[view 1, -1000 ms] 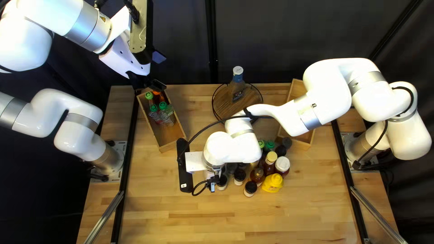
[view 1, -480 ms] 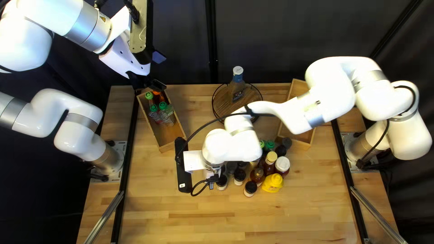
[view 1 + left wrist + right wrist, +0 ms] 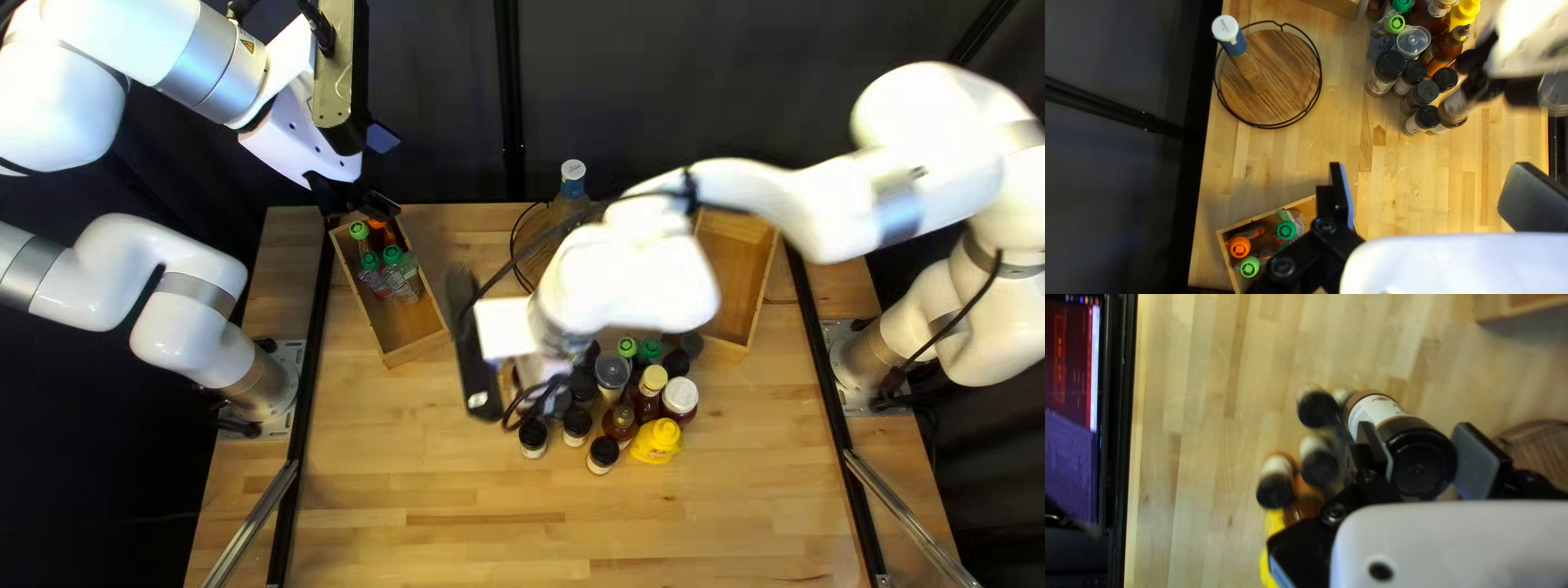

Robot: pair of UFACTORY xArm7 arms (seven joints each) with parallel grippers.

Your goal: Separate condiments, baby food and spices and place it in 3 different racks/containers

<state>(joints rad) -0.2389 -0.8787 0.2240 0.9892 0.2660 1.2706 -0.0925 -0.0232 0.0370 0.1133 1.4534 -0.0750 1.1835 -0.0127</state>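
Black-capped jar [image 3: 1421,457] held in right gripper [image 3: 536,376]

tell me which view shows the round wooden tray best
The left wrist view. The round wooden tray shows nearly whole there, partly behind the bottle on it. In the top left view my right arm hides much of it; the right wrist view catches only part.
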